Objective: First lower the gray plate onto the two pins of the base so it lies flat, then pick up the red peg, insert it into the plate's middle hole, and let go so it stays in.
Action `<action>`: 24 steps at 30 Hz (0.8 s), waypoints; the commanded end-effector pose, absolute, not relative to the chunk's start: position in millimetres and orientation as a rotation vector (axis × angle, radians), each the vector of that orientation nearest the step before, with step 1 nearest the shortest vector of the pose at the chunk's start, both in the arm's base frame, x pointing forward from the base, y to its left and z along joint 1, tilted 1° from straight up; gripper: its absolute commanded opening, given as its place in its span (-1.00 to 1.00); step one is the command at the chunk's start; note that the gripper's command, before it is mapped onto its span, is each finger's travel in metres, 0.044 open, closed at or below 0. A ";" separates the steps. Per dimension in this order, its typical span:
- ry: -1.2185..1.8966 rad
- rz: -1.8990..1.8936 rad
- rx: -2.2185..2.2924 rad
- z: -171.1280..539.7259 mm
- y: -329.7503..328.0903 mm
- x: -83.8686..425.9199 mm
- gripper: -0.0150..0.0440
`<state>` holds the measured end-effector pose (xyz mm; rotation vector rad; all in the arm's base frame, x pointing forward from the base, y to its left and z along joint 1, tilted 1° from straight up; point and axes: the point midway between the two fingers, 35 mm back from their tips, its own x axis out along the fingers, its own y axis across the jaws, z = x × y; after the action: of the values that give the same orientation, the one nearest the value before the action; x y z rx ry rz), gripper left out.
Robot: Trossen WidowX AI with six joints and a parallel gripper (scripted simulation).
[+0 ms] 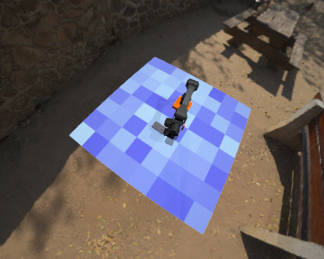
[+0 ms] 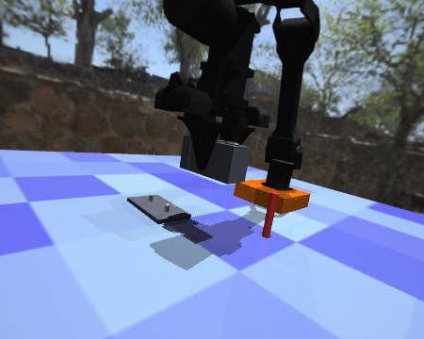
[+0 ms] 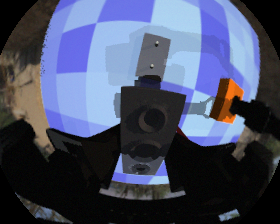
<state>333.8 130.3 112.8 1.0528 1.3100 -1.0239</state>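
My gripper [image 1: 172, 129] [image 2: 220, 156] [image 3: 143, 124] is shut on the thick gray plate [image 2: 231, 165] [image 3: 133, 97] and holds it in the air above the table. The wrist view shows round holes in the plate's upper face. The flat gray base [image 1: 157, 126] [image 2: 156, 212] [image 3: 150, 54] lies on the table beside the held plate, not under it. Its two short light pins [image 2: 167, 207] [image 3: 157, 44] stand bare. The red peg [image 1: 183, 127] [image 2: 269, 217] stands upright on the table, on the other side of the plate; in the wrist view it is mostly hidden.
The arm's orange mount [image 1: 176, 103] [image 2: 294, 201] [image 3: 224, 102] stands behind the red peg in the exterior view. The table top [image 1: 176, 194] [image 2: 221, 306] has a blue checkered pattern. Shadows of the arm and plate fall around the base.
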 end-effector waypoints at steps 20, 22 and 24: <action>1.297 -1.030 1.075 125.1 100.4 340.2 -0.49; 1.295 -1.033 1.078 121.5 95.0 341.9 -0.49; 1.293 -1.037 1.081 118.0 89.7 343.4 -0.49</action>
<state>342.0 97.5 125.2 1.0806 1.2894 -1.0317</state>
